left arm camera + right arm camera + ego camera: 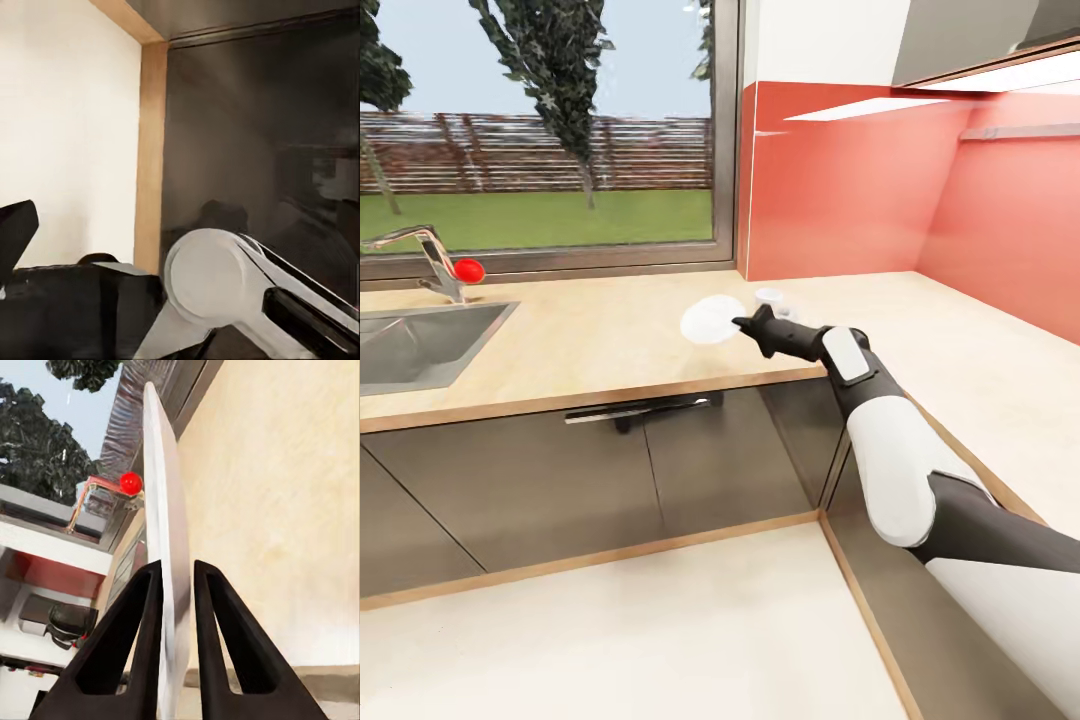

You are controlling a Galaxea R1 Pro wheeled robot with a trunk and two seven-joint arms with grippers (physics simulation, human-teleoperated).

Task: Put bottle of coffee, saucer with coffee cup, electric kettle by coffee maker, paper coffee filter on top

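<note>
Wood-grain counter (pixel 610 340): right pincer (pixel 745 324) clamped on saucer (pixel 712 320) rim, carried roughly level for placement; left pincer's opening indeterminate.

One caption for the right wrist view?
Right gripper pinches small white round saucer roughly level above light wood-grain countertop.

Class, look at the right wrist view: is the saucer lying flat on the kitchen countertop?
No: the saucer is held roughly level, pinched by its rim between the right hand's two fingers above the kitchen countertop.
</note>
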